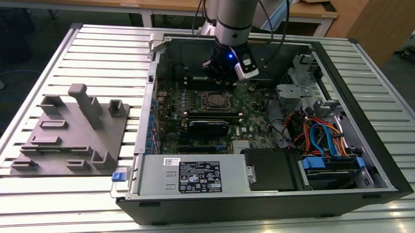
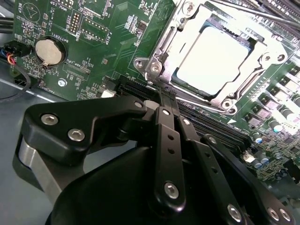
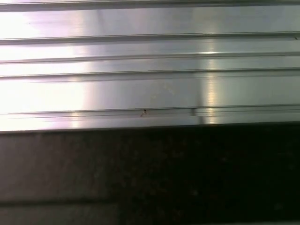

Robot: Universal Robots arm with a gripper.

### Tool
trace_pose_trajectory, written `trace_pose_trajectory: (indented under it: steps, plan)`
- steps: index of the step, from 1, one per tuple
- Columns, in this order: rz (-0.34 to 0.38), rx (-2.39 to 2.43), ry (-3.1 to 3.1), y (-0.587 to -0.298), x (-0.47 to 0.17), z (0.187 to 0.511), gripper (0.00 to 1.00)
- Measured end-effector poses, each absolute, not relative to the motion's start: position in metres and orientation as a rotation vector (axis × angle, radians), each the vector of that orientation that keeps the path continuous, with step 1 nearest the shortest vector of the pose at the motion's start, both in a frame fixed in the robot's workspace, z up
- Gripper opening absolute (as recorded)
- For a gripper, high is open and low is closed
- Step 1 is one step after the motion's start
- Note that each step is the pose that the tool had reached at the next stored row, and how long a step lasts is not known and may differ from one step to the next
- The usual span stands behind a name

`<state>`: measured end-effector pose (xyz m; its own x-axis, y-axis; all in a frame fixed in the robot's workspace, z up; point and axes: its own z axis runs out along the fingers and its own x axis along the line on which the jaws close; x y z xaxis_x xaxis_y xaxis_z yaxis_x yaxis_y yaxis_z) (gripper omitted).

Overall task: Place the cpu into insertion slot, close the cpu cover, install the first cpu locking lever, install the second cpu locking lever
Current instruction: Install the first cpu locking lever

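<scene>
The open computer case point(image 1: 272, 145) lies on its side on the slatted table point(image 1: 52, 194), so the green motherboard point(image 1: 194, 111) faces up for the arm. The gripper point(image 2: 161, 101) hangs just beside the insertion slot point(image 1: 213, 100), fingers point(image 2: 168, 140) pressed together, holding nothing. The cpu point(image 2: 216, 61) already sits in the slot, with the cpu cover point(image 2: 246, 79) lying over its edges

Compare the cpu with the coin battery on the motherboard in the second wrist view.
The cpu is square with a pale matte top; the coin battery is round and shinier. The cpu is clearly larger than the battery. The cpu sits under the cpu cover, a silver frame around it; the battery sits in a black round holder. Both lie flat on the green motherboard.
</scene>
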<state>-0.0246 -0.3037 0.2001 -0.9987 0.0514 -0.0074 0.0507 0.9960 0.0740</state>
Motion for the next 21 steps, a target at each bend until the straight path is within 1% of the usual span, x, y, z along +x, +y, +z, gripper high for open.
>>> trace_pose_trajectory:
  steps: [21]
  plan:
    - [0.108,0.08,3.129,-0.3037,-0.0244,0.2001,0.11]
